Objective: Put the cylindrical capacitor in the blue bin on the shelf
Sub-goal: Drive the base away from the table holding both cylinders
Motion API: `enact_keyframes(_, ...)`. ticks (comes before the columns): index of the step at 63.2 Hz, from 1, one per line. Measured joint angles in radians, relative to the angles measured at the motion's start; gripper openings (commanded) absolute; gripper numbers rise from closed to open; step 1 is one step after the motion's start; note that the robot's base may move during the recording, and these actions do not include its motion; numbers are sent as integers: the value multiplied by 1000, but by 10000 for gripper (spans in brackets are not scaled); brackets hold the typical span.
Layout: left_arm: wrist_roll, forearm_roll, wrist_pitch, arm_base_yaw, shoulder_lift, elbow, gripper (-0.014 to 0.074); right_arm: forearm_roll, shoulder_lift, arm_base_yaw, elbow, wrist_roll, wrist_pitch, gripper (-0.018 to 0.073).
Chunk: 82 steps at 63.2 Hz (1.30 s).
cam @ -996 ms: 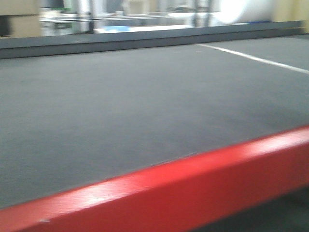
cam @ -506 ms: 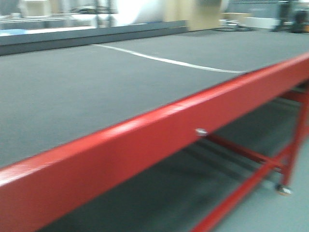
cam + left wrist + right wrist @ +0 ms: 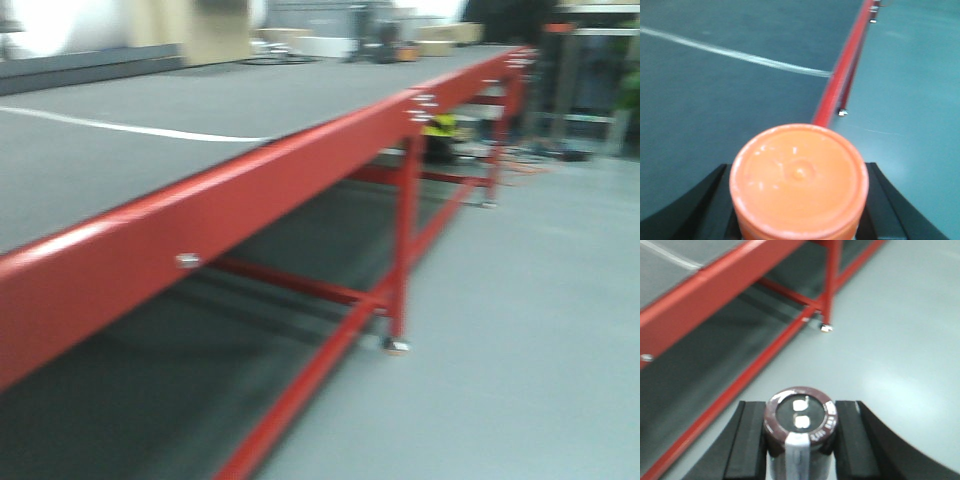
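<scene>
I see the orange can [image 3: 799, 180] in the left wrist view. It sits at 6 o'clock in the picture, and I look down on its round top. My left end effector [image 3: 799, 212] is closed on it. One black finger [image 3: 702, 205] is on the 9 o'clock side of the can and the other is on the 3 o'clock side. Both press against it.

Past the can is the gray top of the table [image 3: 715, 100]. A thin white line [image 3: 740, 54] runs across the top. The red edge of the table goes from just above the can up toward 1 o'clock. The gray floor [image 3: 910, 75] is on the 3 o'clock side.

My right end effector [image 3: 800, 440] is closed on a dark brown can [image 3: 801, 425]. That can has two small silver tabs on top and a pale stripe down its side. It also sits at 6 o'clock in its picture, squeezed between black fingers [image 3: 747, 440]. Beyond it, a red table leg [image 3: 834, 275] comes down to a small foot [image 3: 826, 328] on the floor.

The front view is blurry. The long red rail runs from 8 o'clock up to 1 o'clock. A small silver bolt [image 3: 187, 261] sticks out of the rail. I cannot make out the things far away at 12 o'clock.
</scene>
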Motion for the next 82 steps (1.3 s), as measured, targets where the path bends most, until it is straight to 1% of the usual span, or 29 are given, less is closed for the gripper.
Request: enact_keyframes(82,0,0,0,0,0,0,-111,0,0,0,0,0,1,-162)
